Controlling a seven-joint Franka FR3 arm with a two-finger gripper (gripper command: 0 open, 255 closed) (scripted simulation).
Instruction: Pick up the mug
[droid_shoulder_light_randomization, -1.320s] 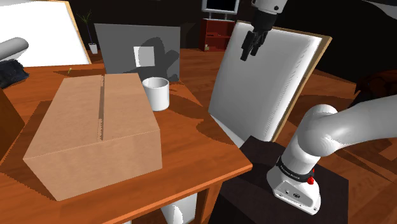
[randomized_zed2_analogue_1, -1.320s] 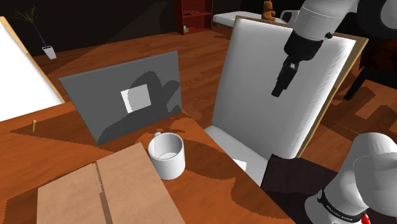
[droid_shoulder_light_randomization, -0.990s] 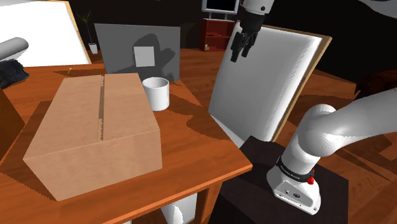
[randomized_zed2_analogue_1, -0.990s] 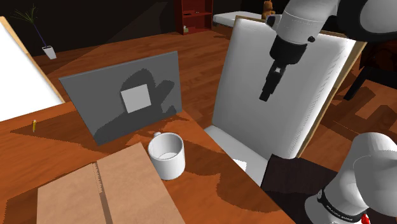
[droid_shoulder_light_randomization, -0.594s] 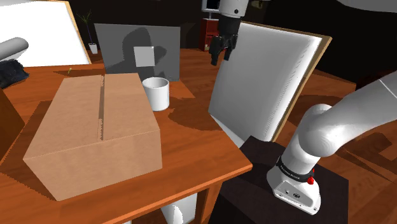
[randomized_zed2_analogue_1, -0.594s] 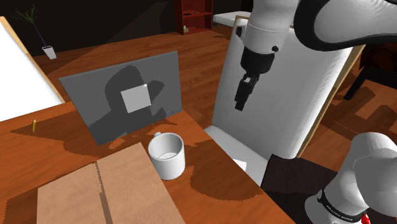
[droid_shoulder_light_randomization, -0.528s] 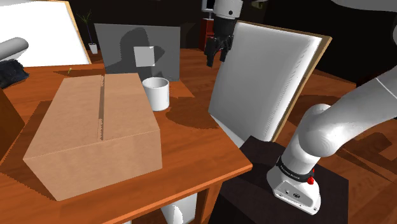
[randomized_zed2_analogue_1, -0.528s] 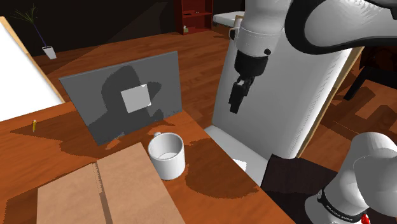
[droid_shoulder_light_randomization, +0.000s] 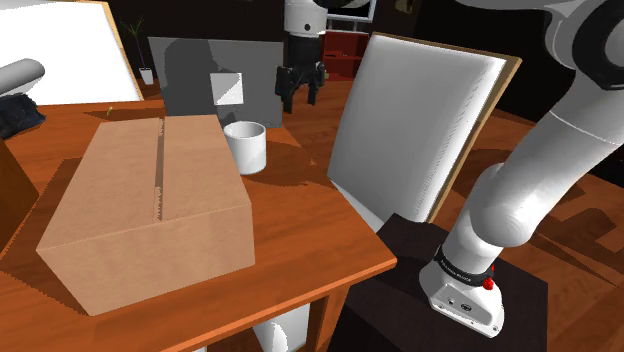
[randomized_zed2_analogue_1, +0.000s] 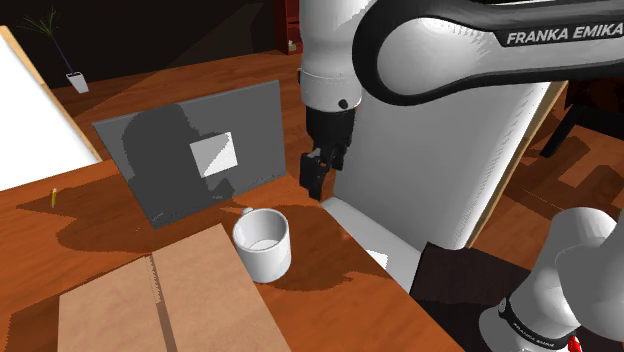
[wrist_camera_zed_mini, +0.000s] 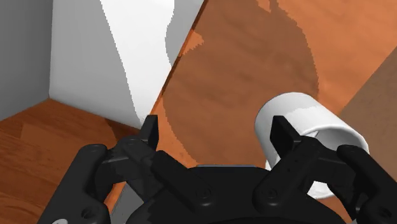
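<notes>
The arm (droid_shoulder_light_randomization: 560, 150) is built of rounded, glossy white links joined by dark bands, one bearing white FRANKA EMIKA lettering (randomized_zed2_analogue_1: 565, 37), with a red button (droid_shoulder_light_randomization: 488, 283) near its foot and an all-black two-fingered hand (wrist_camera_zed_mini: 216, 130).

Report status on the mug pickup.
Gripper open, empty, above the table, offset from the mug. Mug upright, untouched, close beside the cardboard box. Box crowds one side; nothing between gripper and mug.

This looks like a room in a home, perhaps a living room or study. A wooden desk (droid_shoulder_light_randomization: 310, 215) stands on a plank floor (randomized_zed2_analogue_1: 190, 75), with a potted plant (randomized_zed2_analogue_1: 76, 80) and a red bookshelf (droid_shoulder_light_randomization: 345, 50) at the back.
</notes>
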